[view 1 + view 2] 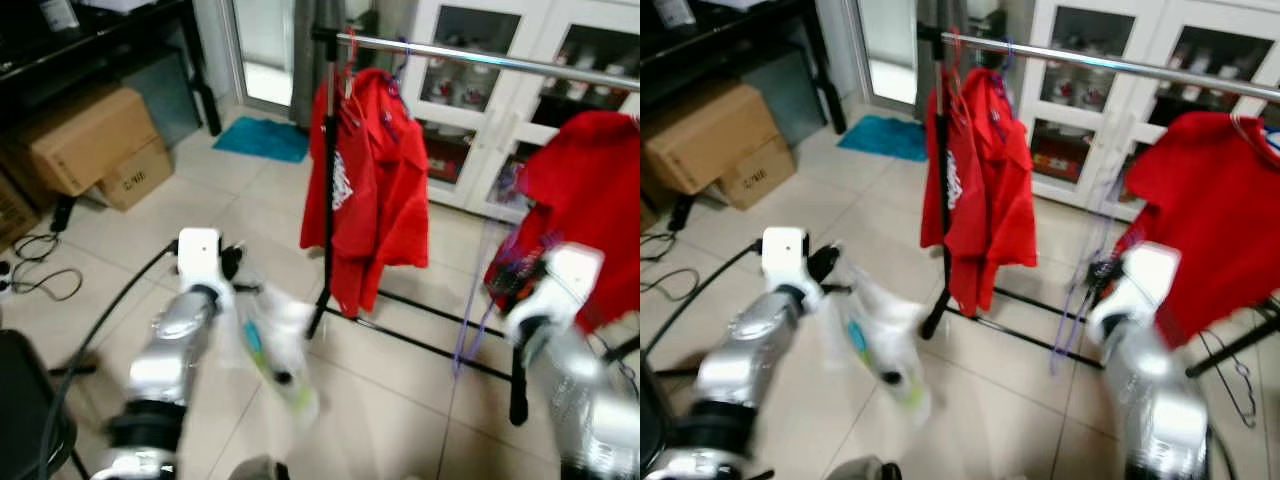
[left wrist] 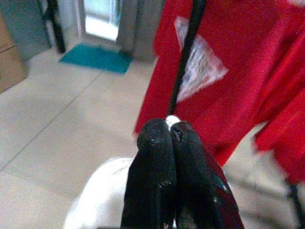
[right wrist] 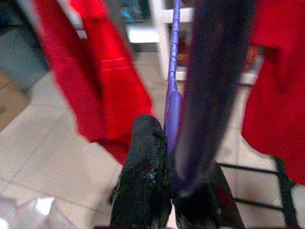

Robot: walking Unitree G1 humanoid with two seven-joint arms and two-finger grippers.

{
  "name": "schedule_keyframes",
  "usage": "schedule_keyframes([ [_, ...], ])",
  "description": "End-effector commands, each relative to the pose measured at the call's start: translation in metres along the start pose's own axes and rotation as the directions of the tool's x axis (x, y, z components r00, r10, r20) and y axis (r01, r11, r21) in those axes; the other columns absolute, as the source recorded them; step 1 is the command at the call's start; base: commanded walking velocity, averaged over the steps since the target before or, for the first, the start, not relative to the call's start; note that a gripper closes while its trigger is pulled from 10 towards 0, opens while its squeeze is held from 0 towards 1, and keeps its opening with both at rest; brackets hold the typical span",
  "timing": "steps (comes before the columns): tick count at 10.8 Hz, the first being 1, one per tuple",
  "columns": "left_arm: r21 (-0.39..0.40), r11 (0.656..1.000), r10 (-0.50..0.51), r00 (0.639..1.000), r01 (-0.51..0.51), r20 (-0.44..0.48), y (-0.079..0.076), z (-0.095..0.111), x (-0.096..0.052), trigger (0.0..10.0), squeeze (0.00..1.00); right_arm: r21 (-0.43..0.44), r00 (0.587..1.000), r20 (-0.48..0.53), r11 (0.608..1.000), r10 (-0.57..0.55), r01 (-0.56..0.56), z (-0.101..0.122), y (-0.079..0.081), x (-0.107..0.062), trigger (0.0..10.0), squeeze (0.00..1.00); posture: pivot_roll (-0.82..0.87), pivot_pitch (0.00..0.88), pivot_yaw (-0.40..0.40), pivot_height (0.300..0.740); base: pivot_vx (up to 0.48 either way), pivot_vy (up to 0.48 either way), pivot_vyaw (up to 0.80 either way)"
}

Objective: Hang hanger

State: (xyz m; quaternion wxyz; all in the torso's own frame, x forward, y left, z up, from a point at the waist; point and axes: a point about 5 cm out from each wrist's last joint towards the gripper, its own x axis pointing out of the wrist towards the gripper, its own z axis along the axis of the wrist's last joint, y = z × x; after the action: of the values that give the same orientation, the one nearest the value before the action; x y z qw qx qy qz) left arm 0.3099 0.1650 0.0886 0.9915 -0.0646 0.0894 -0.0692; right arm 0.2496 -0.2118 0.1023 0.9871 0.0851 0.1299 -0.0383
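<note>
My right gripper (image 1: 513, 277) is shut on a thin purple hanger (image 1: 468, 312) that dangles toward the floor, below the metal clothes rail (image 1: 480, 58). In the right wrist view the purple hanger (image 3: 172, 62) runs up from between the closed fingers (image 3: 145, 157). A red shirt (image 1: 370, 180) hangs at the rail's left end beside the black upright post (image 1: 329, 180). A second red shirt (image 1: 590, 200) hangs at the right. My left gripper (image 1: 243, 275) is shut on a blurred white item with teal print (image 1: 280, 350), held low, left of the post.
Cardboard boxes (image 1: 90, 140) stand at the far left under a dark table. A teal mat (image 1: 262, 138) lies by the doorway. White glass-door cabinets (image 1: 470, 100) stand behind the rack. The rack's black base bars (image 1: 420, 345) cross the tiles. Cables (image 1: 40, 270) lie at left.
</note>
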Motion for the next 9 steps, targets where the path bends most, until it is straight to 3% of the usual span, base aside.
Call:
schedule_keyframes([
  [1,0.000,0.995,0.100,0.987,-0.101,0.124,0.008,0.018,-0.003,10.0,0.00,-0.032,0.999,0.007,0.998,-0.046,0.047,-0.004,-0.002,-0.012,10.0,0.00,-0.01,0.000,0.053,0.740,0.000,0.000,0.00],
  [2,0.018,1.000,0.005,1.000,-0.005,0.014,0.007,0.012,-0.007,10.0,0.00,-0.041,0.998,-0.025,0.997,-0.060,0.059,-0.011,-0.004,-0.017,10.0,0.00,-0.01,0.000,0.058,0.740,0.000,0.000,-0.41],
  [3,-0.032,0.981,-0.194,0.981,0.193,-0.007,0.001,0.007,-0.016,10.0,0.00,-0.043,0.995,-0.040,0.995,-0.093,0.092,-0.015,-0.009,-0.019,10.0,0.00,-0.02,0.000,0.059,0.740,0.000,0.000,-0.80],
  [4,0.092,0.987,-0.126,0.989,0.133,-0.071,0.008,-0.002,-0.018,10.0,0.00,-0.038,0.988,-0.045,0.988,-0.148,0.147,-0.017,-0.015,-0.022,10.0,0.00,-0.02,0.000,0.060,0.740,0.000,0.000,-0.80],
  [5,0.164,0.982,-0.089,0.995,0.095,-0.043,0.010,-0.002,-0.018,10.0,0.00,-0.082,0.980,-0.037,0.978,-0.194,0.191,-0.018,-0.018,-0.025,10.0,0.00,-0.02,0.000,0.047,0.740,0.000,0.000,-0.80],
  [6,0.104,0.994,-0.048,0.996,0.040,0.076,0.009,0.007,-0.018,10.0,0.00,-0.066,0.976,-0.032,0.975,-0.216,0.214,-0.019,-0.017,-0.026,10.0,0.00,-0.01,0.000,0.047,0.740,0.000,0.000,-0.80],
  [7,0.085,0.995,-0.055,0.992,0.046,0.110,0.006,0.012,-0.017,10.0,0.00,-0.121,0.980,-0.029,0.974,-0.198,0.193,-0.018,-0.015,-0.023,10.0,0.00,-0.02,0.000,0.059,0.740,0.000,0.000,-0.80],
  [8,0.100,0.995,-0.040,0.987,0.025,0.153,0.006,0.018,-0.015,10.0,0.00,-0.090,0.978,-0.028,0.975,-0.207,0.204,-0.019,-0.014,-0.022,10.0,0.00,-0.03,0.000,0.060,0.740,0.000,0.000,-0.80],
  [9,0.139,0.985,-0.105,0.993,0.098,0.047,0.005,0.016,-0.010,10.0,0.00,-0.068,0.981,-0.013,0.979,-0.192,0.191,-0.014,-0.009,-0.021,10.0,0.00,-0.02,0.000,0.051,0.740,0.000,0.000,-0.80],
])
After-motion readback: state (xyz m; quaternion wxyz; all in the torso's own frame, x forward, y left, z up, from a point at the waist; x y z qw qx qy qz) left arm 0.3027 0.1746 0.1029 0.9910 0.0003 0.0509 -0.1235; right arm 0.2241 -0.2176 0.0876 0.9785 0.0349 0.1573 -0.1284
